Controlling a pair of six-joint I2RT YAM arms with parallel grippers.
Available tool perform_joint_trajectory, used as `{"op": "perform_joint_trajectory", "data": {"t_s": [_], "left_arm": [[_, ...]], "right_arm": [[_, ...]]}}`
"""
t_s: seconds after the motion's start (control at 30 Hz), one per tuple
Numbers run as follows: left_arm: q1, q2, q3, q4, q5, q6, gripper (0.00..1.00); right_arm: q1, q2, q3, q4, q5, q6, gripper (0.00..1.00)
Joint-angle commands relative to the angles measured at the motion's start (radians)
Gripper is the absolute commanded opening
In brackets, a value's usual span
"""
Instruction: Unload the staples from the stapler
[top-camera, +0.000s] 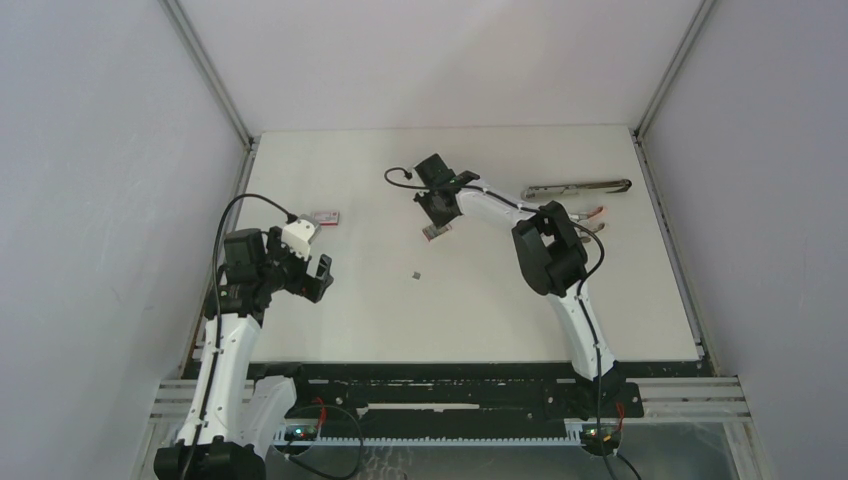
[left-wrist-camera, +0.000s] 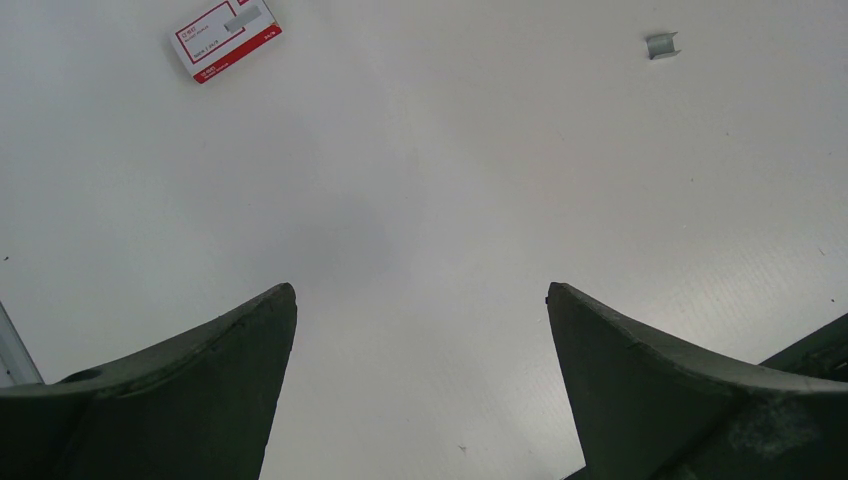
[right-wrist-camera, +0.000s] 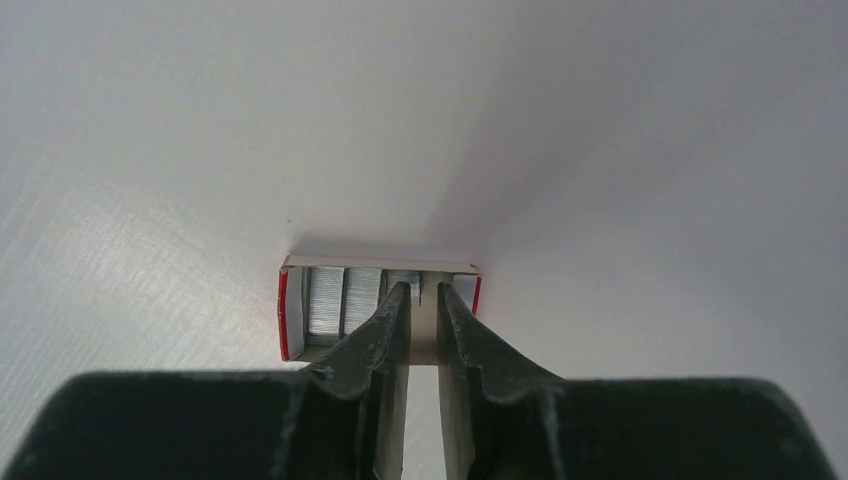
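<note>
Staples could spill if my barely parted right tool snags the box wall (left tool spread wide).

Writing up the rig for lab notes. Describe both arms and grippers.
Left arm and right arm have white links and black joint housings, each trailed by a black cable. Left gripper and right gripper carry dark matte fingers tapering to points.
</note>
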Motion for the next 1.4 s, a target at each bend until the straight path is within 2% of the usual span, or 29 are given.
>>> {"op": "perform_joint_trajectory", "data": {"t_s": [0.0, 0.3, 0.6, 0.9, 1.37], "left_arm": [[0.009, -0.009, -0.021, 0.033, 0.01, -0.003, 1.0], [0.009, -0.008, -0.02, 0.032, 0.009, -0.004, 1.0], [0.009, -0.018, -0.02, 0.031, 0.007, -0.004, 1.0], [0.009, -0.024, -0.02, 0.029, 0.004, -0.005, 1.0], [0.009, -0.022, -0.021, 0.029, 0.007, -0.002, 1.0]], "right_arm": [[0.007, -0.107, 0.033, 0.015, 0.013, 0.007, 0.17], [0.018, -0.217, -0.01, -0.004, -0.027, -0.001, 0.23], [0.104, -0.308, -0.218, 0.035, -0.203, -0.121, 0.31], [0.116, -0.225, -0.214, 0.006, -0.4, -0.151, 0.32], [0.13, -0.148, -0.169, -0.036, -0.386, -0.169, 0.29]]}}
